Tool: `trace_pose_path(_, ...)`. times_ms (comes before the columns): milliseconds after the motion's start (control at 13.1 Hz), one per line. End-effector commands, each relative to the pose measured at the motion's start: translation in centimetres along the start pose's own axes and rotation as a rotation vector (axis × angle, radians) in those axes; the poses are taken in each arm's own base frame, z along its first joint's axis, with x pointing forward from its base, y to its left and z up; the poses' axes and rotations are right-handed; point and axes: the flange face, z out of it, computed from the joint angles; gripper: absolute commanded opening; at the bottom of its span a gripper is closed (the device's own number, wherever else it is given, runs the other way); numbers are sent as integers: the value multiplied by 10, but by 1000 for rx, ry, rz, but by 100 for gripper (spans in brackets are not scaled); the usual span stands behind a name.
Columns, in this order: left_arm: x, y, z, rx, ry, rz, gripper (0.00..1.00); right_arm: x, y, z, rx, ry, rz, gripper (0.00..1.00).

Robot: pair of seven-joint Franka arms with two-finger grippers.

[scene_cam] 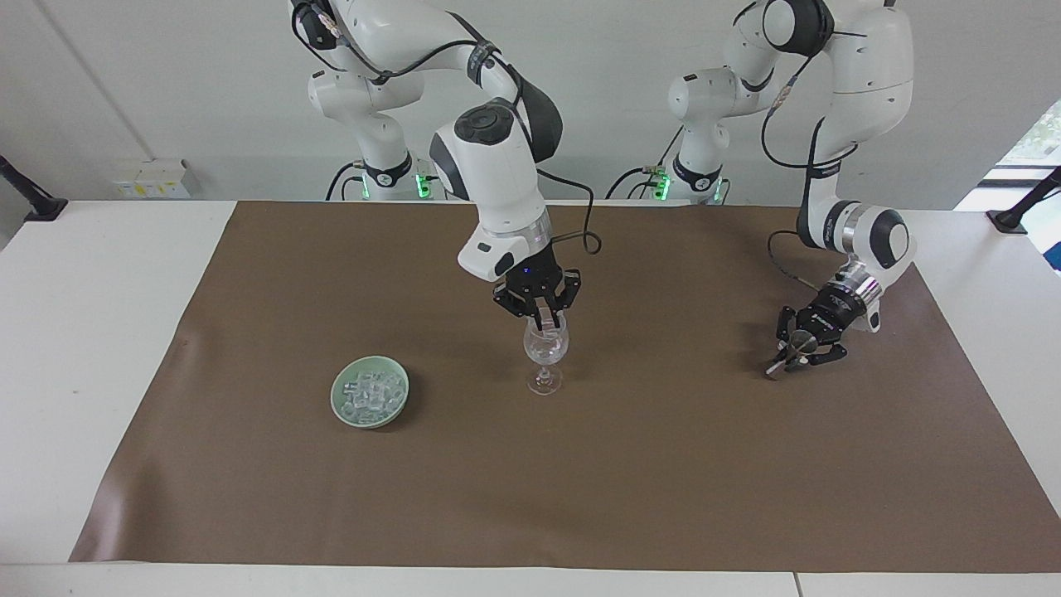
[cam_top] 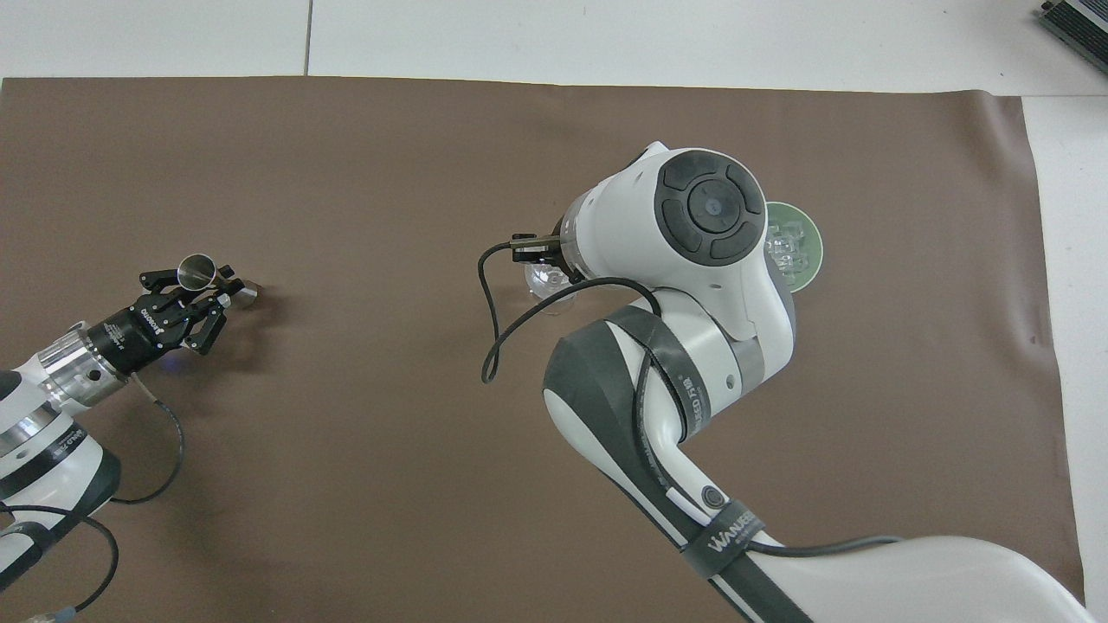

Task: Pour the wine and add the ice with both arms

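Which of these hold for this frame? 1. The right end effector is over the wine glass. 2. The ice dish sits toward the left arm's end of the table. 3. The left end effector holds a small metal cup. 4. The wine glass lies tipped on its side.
1. True: the right end effector hangs at the rim of the wine glass, fingertips closed on an ice cube.
2. False: the green dish with the ice sits toward the right arm's end, beside the glass.
3. True: the left end effector is shut on a small metal cup, low over the brown mat.
4. False: the glass stands upright on its foot.
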Motion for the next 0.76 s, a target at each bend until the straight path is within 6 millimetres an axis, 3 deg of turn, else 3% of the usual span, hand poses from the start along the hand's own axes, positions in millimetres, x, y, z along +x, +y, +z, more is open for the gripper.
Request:
trace_pose_path(0, -1, 1, 5, -24, 5, 11, 3, -2, 2, -3, 10, -4, 17, 0)
trace_pose_path(458, 0, -1, 8, -28, 6, 5, 11, -1, 3, -4, 5, 1, 20, 3)
trace_pose_path(611, 1, 0, 7, -29, 7, 4, 31, -1, 2, -4, 5, 0, 20, 6)
trace_pose_path(688, 2, -1, 7, -29, 8, 3, 35, 0, 3, -5, 5, 1, 22, 7)
